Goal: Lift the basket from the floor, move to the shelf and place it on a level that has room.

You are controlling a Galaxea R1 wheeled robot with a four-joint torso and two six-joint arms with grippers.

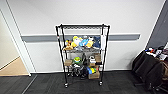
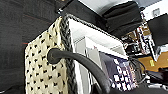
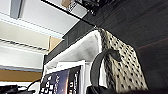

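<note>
Black wire shelf (image 1: 82,53) on dark carpet floor (image 1: 45,86), bare top level (image 1: 82,26), plush toys (image 1: 81,42) and boxes (image 1: 94,74) below

Shelf (image 1: 82,53) stood on the floor (image 1: 45,86) against the wall (image 1: 100,12). Top level (image 1: 82,26) lay above a tier of plush toys (image 1: 80,42); cardboard boxes (image 1: 94,75) sat on lower tiers. Doorway (image 1: 10,60) to its left, draped worktop (image 1: 150,67) to its right. Basket (image 2: 47,70) held boxes (image 2: 117,72) inside.

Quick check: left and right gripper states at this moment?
Left: cannot be told; the basket handle shows close by.
Right: cannot be told; its other handle shows close.
</note>
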